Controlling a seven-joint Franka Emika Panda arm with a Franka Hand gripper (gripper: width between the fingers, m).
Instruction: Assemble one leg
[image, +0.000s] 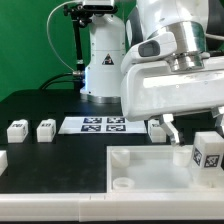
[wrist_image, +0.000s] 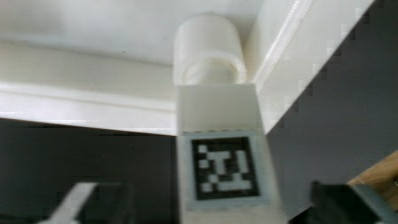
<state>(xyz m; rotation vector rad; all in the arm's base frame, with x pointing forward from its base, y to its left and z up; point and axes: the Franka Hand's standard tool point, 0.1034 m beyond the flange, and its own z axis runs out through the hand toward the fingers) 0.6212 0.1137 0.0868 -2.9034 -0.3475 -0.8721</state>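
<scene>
A white leg (image: 208, 154) with a square marker tag stands tilted at the right end of the large white tray-like piece (image: 140, 160). In the wrist view the leg (wrist_image: 224, 150) fills the middle, and its round tip lies against the tray's white wall (wrist_image: 89, 95). My gripper (image: 197, 130) is directly above it and open. The fingers (wrist_image: 86, 205) straddle the leg with a dark gap on each side, so the gripper (wrist_image: 214, 208) is not clamped on it. Three more legs lie on the black table: two at the exterior view's left (image: 17, 128) (image: 45, 128) and one by the tray's back edge (image: 157, 128).
The marker board (image: 103, 125) lies flat behind the tray. The robot's white base (image: 103, 60) stands at the back. A white piece (image: 2, 158) is cut off by the exterior view's left edge. The tray has a round socket (image: 122, 185) near its front.
</scene>
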